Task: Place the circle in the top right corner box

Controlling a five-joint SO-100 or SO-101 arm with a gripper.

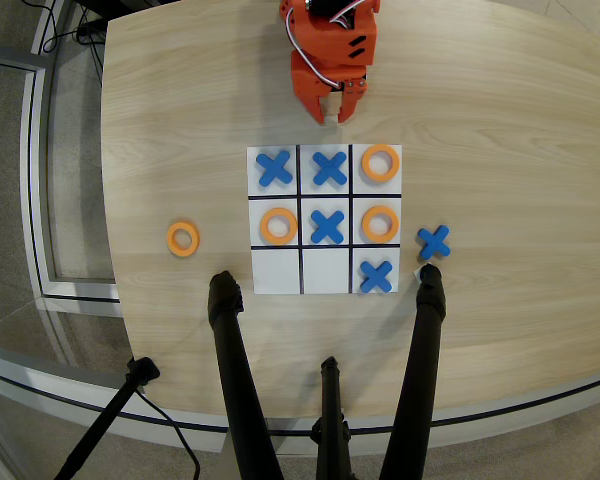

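One circle [183,238] off-board, corner box [276,270] bare, no legible writing

This looks like an office or meeting room turned into a small robotics test corner. The surface [180,120] is a large, curved-edged top in pale wood laminate, the kind found in a conference room, and it stands close to a metal-framed glass partition [40,200] at the left of the overhead view. Loose black cables [65,30] trail over the floor near the top left corner. Black tripod legs [242,390] rest on the surface's near edge, another stand [110,420] stands on the floor beside it, and an orange 3D-printed robot arm [330,50] sits at the far edge.
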